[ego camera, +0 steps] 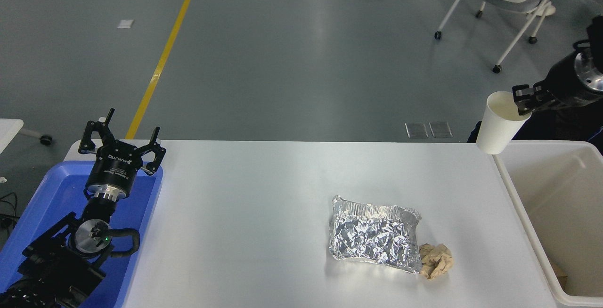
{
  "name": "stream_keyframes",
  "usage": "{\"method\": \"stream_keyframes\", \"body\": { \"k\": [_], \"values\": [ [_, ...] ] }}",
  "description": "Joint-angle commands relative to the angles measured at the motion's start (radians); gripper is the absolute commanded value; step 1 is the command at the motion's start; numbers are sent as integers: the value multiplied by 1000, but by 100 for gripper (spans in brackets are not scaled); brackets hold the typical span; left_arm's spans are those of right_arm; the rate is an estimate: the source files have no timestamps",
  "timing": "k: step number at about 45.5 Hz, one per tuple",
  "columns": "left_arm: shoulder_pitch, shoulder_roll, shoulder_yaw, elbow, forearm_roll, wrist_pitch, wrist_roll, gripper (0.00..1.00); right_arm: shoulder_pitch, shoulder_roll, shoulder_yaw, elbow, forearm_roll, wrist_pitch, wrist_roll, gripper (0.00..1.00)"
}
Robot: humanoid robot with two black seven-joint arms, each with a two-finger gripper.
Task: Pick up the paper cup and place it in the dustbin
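Observation:
My right gripper point(522, 101) comes in from the right edge and is shut on the rim of the paper cup point(497, 126). The white cup hangs upright, slightly tilted, in the air above the table's far right corner. It is above the far-left corner of the dustbin point(506, 181), a large off-white bin at the right edge. My left arm is parked at the lower left, its gripper point(121, 145) open over the blue tray.
A crumpled silver foil tray point(374, 232) lies on the white table point(245, 214) right of centre. A tan paper wad point(435, 261) touches its right corner. A blue plastic tray point(52, 195) is at the left. White chairs stand beyond.

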State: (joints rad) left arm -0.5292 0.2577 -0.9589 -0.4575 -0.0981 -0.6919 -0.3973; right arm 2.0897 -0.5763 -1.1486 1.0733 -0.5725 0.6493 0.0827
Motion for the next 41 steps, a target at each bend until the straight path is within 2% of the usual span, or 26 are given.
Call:
{"method": "stream_keyframes", "body": {
  "k": [1, 18, 29, 34, 41],
  "values": [
    [0, 0, -1, 0, 0, 0, 0, 100, 167, 15, -71, 77, 2, 41, -3, 0],
    [0, 0, 0, 0, 0, 0, 0, 100, 263, -43, -155, 91, -4, 41, -1, 0],
    [0, 0, 0, -1, 0, 0, 0, 100, 205, -243, -177, 19, -162, 7, -1, 0],
    [0, 0, 0, 0, 0, 0, 0, 100, 90, -333, -158, -81, -165, -74, -1, 0],
    [0, 0, 0, -1, 0, 0, 0, 100, -132, -427, -109, -217, -158, -264, 5, 0]
  ]
}}
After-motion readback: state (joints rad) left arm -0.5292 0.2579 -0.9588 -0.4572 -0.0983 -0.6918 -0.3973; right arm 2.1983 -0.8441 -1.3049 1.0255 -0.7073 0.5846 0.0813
